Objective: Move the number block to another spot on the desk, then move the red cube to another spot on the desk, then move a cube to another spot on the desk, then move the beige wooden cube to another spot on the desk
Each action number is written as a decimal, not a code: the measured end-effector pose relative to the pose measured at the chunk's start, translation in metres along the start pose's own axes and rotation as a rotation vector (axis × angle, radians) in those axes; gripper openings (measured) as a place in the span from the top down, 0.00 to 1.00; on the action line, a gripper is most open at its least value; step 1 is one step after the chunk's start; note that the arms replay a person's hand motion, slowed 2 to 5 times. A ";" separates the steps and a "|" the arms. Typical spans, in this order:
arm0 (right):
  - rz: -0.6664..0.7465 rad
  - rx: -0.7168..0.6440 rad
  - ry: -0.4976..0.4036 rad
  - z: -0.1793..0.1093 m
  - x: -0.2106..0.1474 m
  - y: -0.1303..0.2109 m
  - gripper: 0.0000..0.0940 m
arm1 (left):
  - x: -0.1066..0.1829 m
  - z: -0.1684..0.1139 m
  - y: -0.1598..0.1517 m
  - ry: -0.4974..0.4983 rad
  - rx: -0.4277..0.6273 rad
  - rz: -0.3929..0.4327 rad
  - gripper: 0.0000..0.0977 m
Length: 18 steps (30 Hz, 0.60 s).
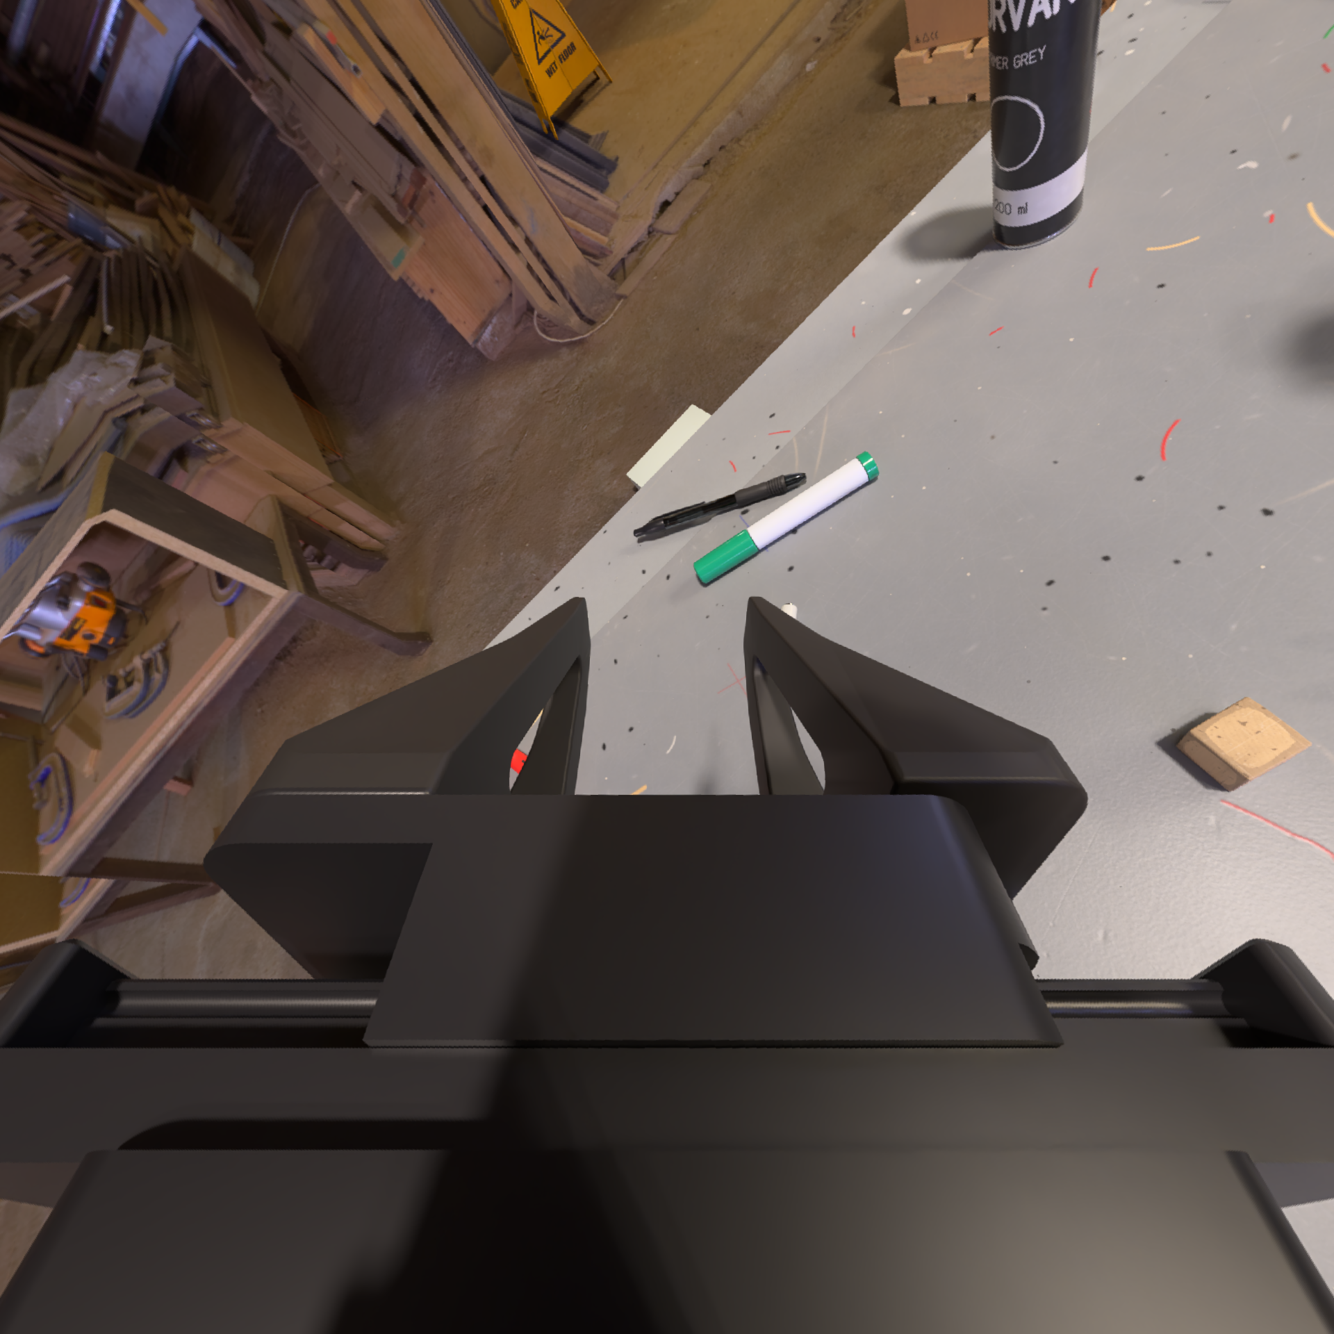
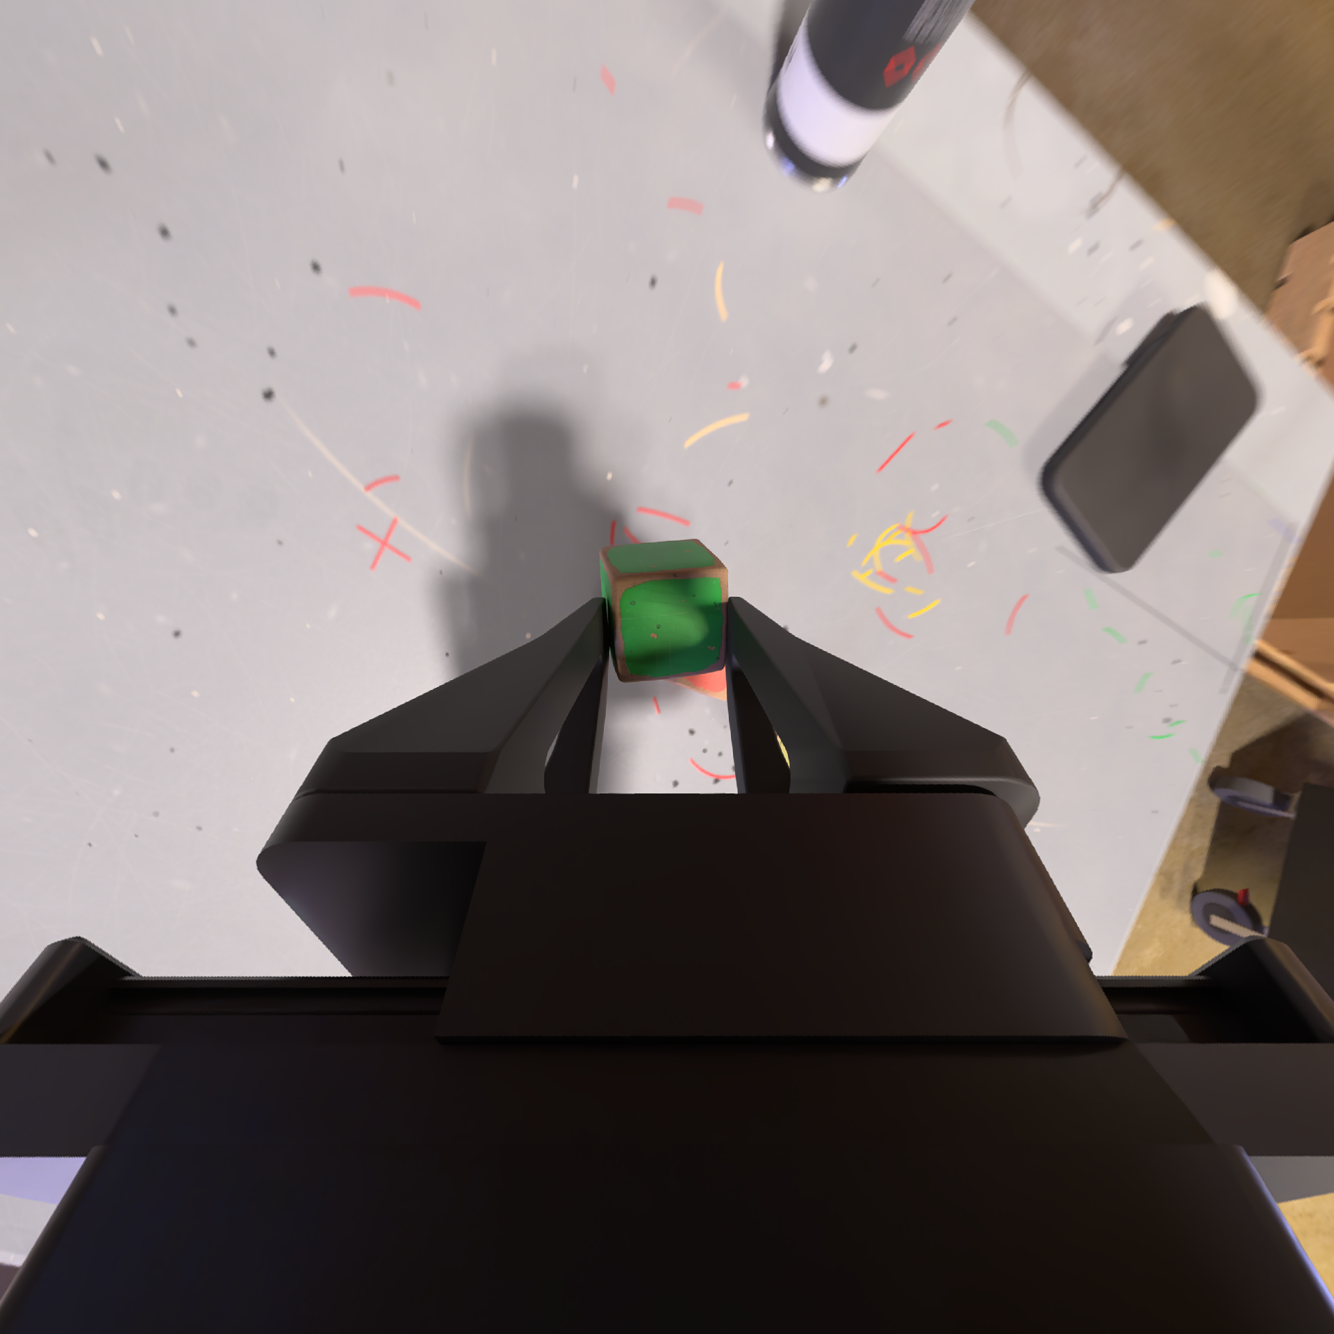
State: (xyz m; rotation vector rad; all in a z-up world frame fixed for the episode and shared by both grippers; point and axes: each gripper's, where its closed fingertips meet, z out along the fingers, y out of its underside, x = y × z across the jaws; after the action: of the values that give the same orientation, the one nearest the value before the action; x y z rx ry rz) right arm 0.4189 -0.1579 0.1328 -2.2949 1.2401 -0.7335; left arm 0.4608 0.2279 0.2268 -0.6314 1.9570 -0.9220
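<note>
My right gripper (image 2: 665, 613) is shut on a green cube (image 2: 668, 613) with worn wooden edges and holds it above the grey desk (image 2: 289, 433); its shadow falls on the desk to the left. A bit of red (image 2: 704, 682) shows just under the cube; I cannot tell what it is. My left gripper (image 1: 665, 613) is open and empty over the desk near its left edge. A beige wooden cube (image 1: 1243, 742) lies on the desk to the right of the left gripper. A small red patch (image 1: 518, 759) shows through the left finger's opening.
A black spray can (image 1: 1039, 123) stands at the back; it also shows in the right wrist view (image 2: 852, 86). A black pen (image 1: 718, 504) and a green-capped white marker (image 1: 787, 517) lie ahead of the left gripper, by a pale note (image 1: 668, 444). A dark flat phone-like slab (image 2: 1151, 440) lies near the desk's right edge.
</note>
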 end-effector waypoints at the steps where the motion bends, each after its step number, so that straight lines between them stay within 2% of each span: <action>1: 0.002 -0.029 -0.020 0.008 -0.001 0.007 0.71 | 0.000 0.000 0.000 0.001 -0.001 0.002 0.63; 8: -0.019 -0.205 -0.114 0.051 -0.013 0.043 0.71 | 0.003 0.002 0.003 0.005 -0.014 0.011 0.63; 18: -0.022 -0.260 -0.175 0.075 -0.024 0.051 0.71 | 0.005 0.005 0.006 0.010 -0.027 0.011 0.63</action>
State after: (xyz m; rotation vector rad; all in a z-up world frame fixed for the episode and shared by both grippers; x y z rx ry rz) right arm 0.4233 -0.1546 0.0395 -2.5207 1.2937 -0.3862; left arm 0.4620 0.2260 0.2174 -0.6327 1.9827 -0.8944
